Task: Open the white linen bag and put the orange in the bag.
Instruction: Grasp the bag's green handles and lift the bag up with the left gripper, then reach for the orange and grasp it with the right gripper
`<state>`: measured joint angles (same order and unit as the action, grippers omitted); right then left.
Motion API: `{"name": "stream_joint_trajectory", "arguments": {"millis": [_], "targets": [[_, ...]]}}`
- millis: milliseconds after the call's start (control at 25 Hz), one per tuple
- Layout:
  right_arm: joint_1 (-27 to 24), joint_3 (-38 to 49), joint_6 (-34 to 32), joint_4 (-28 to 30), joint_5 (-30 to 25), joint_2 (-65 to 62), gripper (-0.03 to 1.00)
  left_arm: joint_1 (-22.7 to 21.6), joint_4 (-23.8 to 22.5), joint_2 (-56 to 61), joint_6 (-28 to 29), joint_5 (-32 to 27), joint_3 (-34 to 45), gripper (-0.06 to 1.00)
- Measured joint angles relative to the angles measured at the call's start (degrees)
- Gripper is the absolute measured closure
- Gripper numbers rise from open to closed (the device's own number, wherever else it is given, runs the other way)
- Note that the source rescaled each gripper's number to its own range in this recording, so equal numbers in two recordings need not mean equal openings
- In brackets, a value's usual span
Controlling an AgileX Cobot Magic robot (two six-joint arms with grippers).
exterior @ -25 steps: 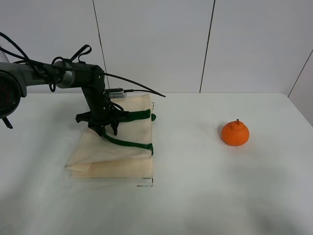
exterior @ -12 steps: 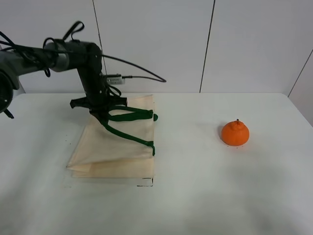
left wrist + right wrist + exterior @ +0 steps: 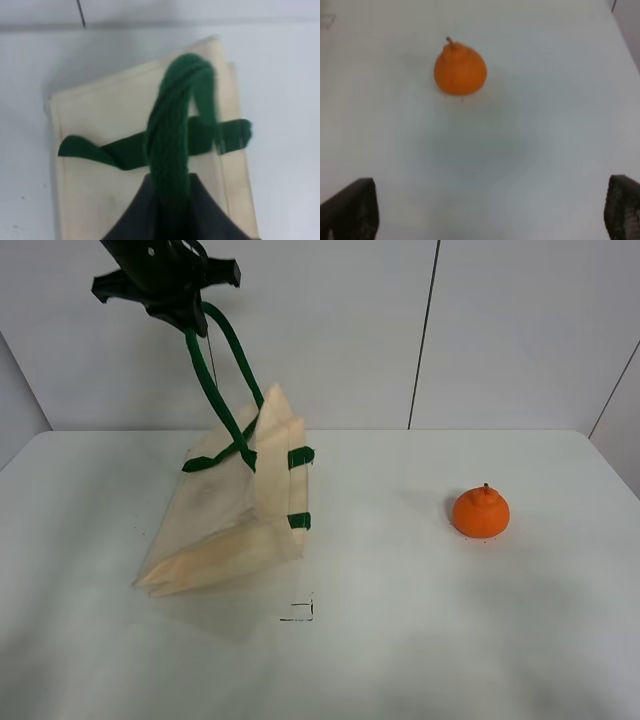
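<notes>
Tote: white linen bag, limp, light; left gripper clamped on green handle; orange firm, rolls, take sides; right gripper apart.

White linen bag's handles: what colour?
The woven strap handles of the cream fabric tote bag are dark green; clearest in left wrist view.

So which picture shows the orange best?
The right wrist view: the orange fills more of it, knobby top and stem plain. The exterior high view shows it smaller, alone on the table. The left wrist view misses it, showing the bag and green strap.
</notes>
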<state>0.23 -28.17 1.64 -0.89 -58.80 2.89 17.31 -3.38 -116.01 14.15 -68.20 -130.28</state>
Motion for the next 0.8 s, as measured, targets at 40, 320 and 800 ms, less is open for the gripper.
{"name": "stream_joint_trajectory", "arguments": {"millis": [40, 320, 800], "targets": [[0.0, -0.2, 0.0, -0.1, 0.0, 2.5, -0.03, 0.0, -0.1, 1.3, -0.3, 0.0, 0.0, 0.94], [0.0, -8.1, 0.8, -0.7, 8.3, 31.3, -0.03, 0.0, -0.3, 6.9, -0.7, 0.0, 0.0, 0.94], [0.0, -39.1, 4.7, -3.6, 13.1, 88.1, -0.03, 0.0, 2.5, 7.6, -1.5, 0.0, 3.7, 0.94]]}}
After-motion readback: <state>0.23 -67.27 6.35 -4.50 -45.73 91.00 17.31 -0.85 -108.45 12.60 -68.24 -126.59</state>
